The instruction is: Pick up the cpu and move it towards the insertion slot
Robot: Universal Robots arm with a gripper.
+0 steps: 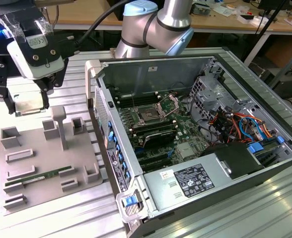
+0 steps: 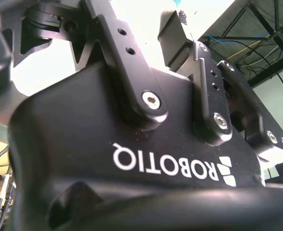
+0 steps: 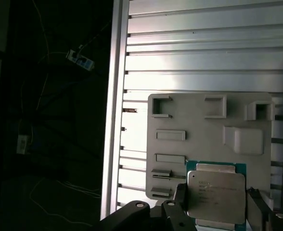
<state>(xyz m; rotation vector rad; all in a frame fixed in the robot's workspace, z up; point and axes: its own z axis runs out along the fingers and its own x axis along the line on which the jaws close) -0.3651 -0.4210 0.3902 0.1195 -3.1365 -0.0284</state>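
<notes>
We've got the gripper (image 1: 28, 100) pinching the cpu (image 1: 30, 105) by two opposite edges. In the first wrist view the fingers (image 3: 180, 199) press against its sides, with the metal lid facing that camera. The cpu is held in the air above the edge of the grey fixture tray (image 1: 41, 148), at the exterior view's left. A green memory stick (image 1: 36, 177) lies in a tray groove. The tray sits on the slatted aluminium worktop (image 1: 61, 225). The insertion slot (image 1: 150, 117) is inside the open computer case (image 1: 185, 64) at the exterior view's right, with its retaining frame (image 1: 168, 103) flipped up, well apart from the cpu.
</notes>
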